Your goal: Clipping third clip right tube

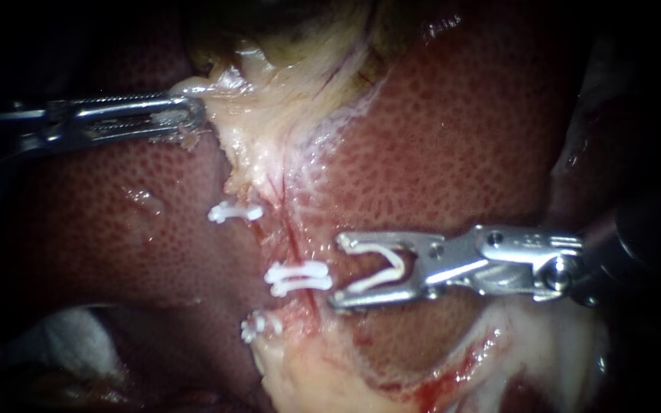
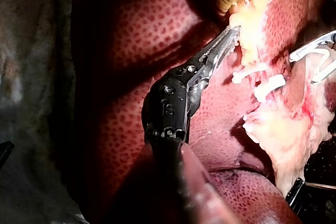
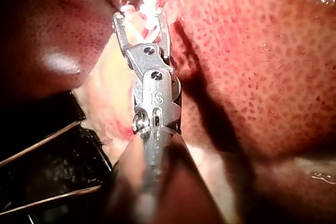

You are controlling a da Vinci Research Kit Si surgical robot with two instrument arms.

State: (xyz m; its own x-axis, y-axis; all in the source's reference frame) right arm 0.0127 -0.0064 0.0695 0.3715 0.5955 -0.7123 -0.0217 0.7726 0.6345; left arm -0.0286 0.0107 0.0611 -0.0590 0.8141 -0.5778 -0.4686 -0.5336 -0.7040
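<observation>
Clip loaded, not yet squeezed – tube waiting to be straddled.
Right instrument (image 1: 338,271) with claw spread, gripping an open white clip (image 1: 380,269), V-shaped plastic, mouth just beside the thin reddish tube (image 1: 294,239); at least four closed white clips (image 1: 297,278) already seated nearby. Left instrument (image 1: 197,112) with ridged claw clenched on stringy yellowish tissue (image 1: 269,115) over the glossy, mottled liver (image 1: 437,138).

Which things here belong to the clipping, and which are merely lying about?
Job: right instrument, its loaded clip, tube, left instrument gripping pale tissue.
Lying about: at least four set clips, liver, gauze.
</observation>
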